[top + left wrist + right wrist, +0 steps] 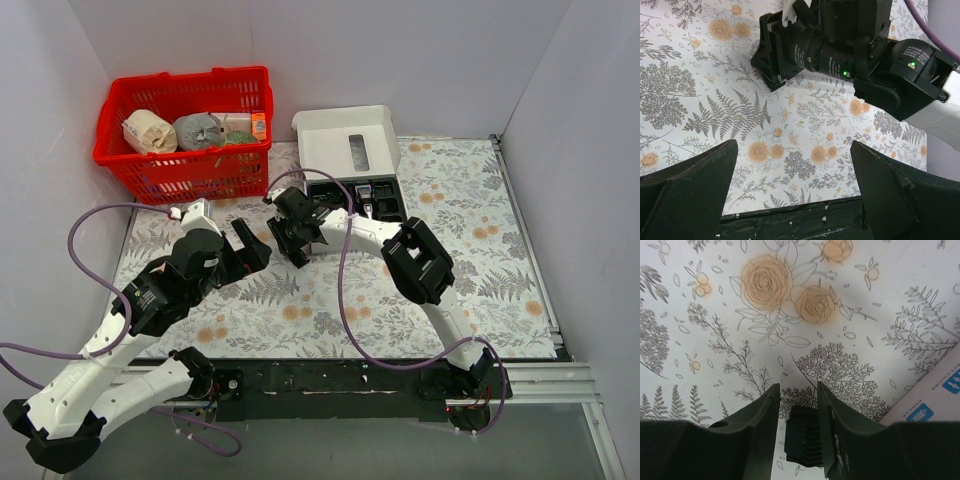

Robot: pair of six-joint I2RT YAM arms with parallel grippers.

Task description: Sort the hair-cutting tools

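Observation:
A small black comb attachment (pixel 805 440) sits between the fingers of my right gripper (pixel 799 390). It lies against the right finger, and a strip of mat shows between it and the left finger. The jaws stand narrowly apart. In the top view my right gripper (pixel 293 238) is low over the floral mat, left of the kit box. My left gripper (pixel 252 247) is wide open and empty, just left of the right one, with bare mat between its fingers (pixel 695 185). The clipper and the cord cannot be made out.
The grey-white kit box (pixel 345 135) stands open at the back centre, its black tray (pixel 385 205) in front of the lid. Its corner shows in the right wrist view (pixel 935 400). A red basket (pixel 150 165) of rolls and packets stands at the back left. The right arm's wrist (pixel 850 55) fills the top of the left wrist view.

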